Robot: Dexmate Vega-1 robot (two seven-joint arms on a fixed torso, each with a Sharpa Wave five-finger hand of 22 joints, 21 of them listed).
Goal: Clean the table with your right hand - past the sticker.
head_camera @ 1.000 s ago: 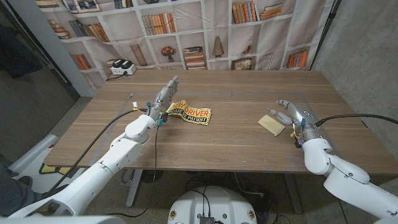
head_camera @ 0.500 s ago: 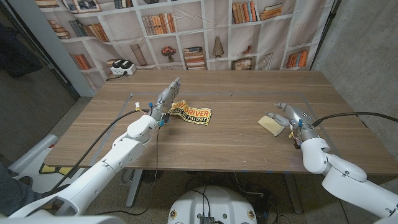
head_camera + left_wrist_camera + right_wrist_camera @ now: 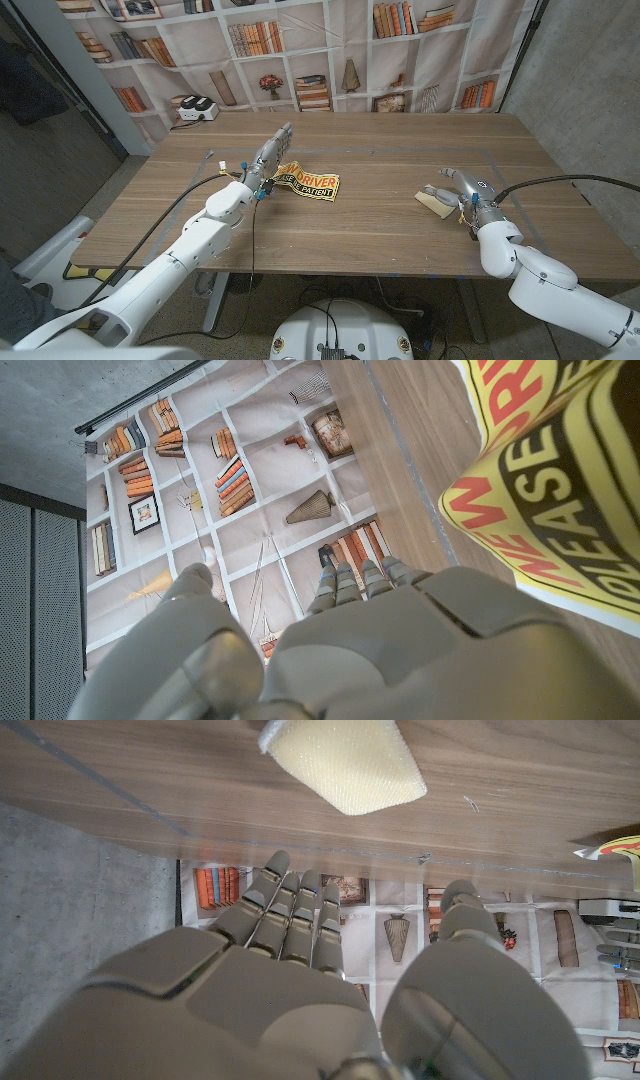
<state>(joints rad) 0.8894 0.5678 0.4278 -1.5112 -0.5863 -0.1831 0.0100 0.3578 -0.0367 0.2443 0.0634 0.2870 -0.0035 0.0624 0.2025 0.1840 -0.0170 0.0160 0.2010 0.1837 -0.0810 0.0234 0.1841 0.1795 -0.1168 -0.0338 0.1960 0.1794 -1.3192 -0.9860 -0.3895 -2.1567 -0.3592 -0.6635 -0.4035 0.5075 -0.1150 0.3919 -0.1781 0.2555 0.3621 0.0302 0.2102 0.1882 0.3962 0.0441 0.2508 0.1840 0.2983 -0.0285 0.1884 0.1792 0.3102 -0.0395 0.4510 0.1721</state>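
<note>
our right hand open, fingers apart and holding nothing, just beside the yellow sponge on the wooden table, our left hand fingers extended at the yellow-black sticker, table centre, well apart from sponge

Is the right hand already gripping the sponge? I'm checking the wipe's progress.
No: in the right wrist view the right hand has open fingers, apart from the sponge.
</note>
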